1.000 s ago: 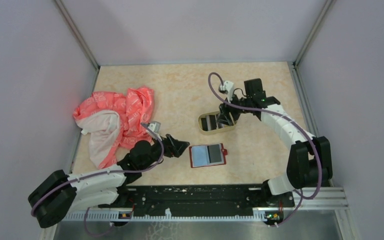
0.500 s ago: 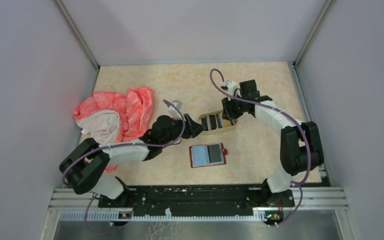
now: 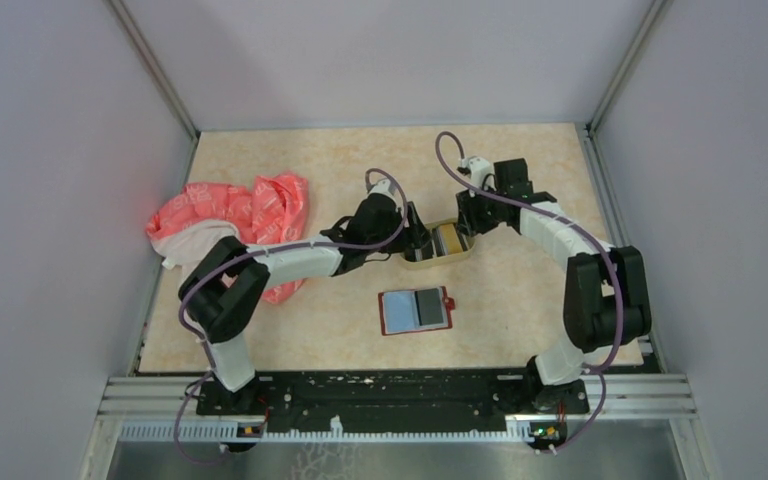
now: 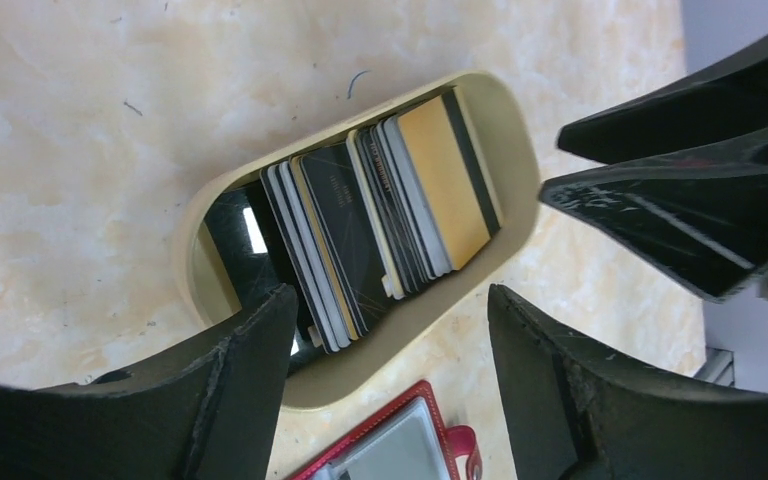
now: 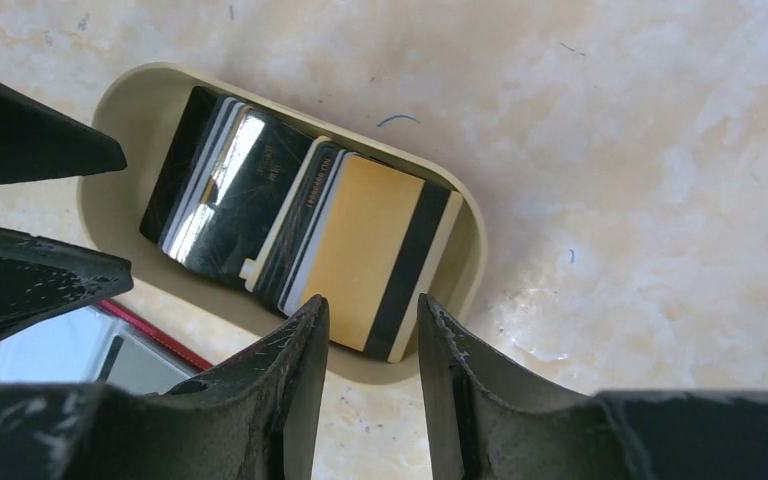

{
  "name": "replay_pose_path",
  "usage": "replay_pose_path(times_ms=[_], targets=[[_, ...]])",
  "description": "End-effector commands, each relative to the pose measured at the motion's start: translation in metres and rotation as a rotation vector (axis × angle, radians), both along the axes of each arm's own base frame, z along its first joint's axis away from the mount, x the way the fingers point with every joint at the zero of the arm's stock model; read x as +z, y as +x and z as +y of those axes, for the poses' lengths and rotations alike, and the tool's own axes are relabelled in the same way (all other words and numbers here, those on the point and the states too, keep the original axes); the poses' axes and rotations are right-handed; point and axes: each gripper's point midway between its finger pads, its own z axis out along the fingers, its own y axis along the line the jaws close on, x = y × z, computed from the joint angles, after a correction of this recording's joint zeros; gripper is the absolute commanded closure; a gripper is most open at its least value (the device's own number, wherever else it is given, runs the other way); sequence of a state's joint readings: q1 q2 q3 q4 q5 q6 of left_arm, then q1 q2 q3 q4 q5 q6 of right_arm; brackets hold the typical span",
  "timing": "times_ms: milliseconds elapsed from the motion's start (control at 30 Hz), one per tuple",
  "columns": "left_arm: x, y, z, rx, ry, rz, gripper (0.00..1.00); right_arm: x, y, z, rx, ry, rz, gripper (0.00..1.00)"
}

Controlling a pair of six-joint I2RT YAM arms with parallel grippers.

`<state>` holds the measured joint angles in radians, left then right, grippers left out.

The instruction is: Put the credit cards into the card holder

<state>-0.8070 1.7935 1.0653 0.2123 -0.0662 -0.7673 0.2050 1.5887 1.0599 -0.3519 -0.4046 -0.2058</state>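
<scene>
While aslant, cards (image 4: 345, 240) in tray (image 4: 522, 170).

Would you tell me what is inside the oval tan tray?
The tray holds a slanted row of cards: a gold one on top, dark and pale ones behind. Their overlapped faces are hidden.

Beige marbled table (image 3: 520, 170) bears three items. Oval tan tray (image 3: 435, 264) sits mid-table, with the red card holder (image 3: 415, 311) lying open and flat near the tray, toward the arm bases. Crumpled pink-and-white cloth (image 3: 230, 235) lies well left of the tray.
</scene>
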Motion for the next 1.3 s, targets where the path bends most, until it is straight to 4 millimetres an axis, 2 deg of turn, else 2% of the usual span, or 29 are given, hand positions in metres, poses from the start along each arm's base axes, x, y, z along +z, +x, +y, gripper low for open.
replay_pose_path(times_ms=[0, 167, 667, 967, 1133, 1267], targets=[[-0.01, 0.005, -0.006, -0.018, 0.039, 0.026, 0.23, 0.016, 0.008, -0.005, -0.015, 0.018, -0.051, 0.62], [-0.013, 0.01, -0.014, -0.024, 0.05, 0.036, 0.2, 0.011, 0.008, -0.006, -0.015, 0.015, -0.041, 0.62], [-0.041, 0.021, -0.004, 0.157, 0.221, 0.164, 0.13, 0.012, 0.007, -0.005, -0.015, 0.027, -0.035, 0.62], [-0.05, 0.02, -0.018, 0.113, 0.199, 0.187, 0.11, 0.013, 0.006, -0.007, -0.018, 0.039, -0.032, 0.62], [-0.045, 0.017, -0.027, 0.076, 0.154, 0.187, 0.15, 0.015, 0.006, -0.007, -0.018, 0.044, -0.035, 0.62], [-0.031, 0.012, -0.04, 0.013, 0.072, 0.158, 0.18, 0.015, 0.006, -0.007, -0.016, 0.049, -0.033, 0.62]])
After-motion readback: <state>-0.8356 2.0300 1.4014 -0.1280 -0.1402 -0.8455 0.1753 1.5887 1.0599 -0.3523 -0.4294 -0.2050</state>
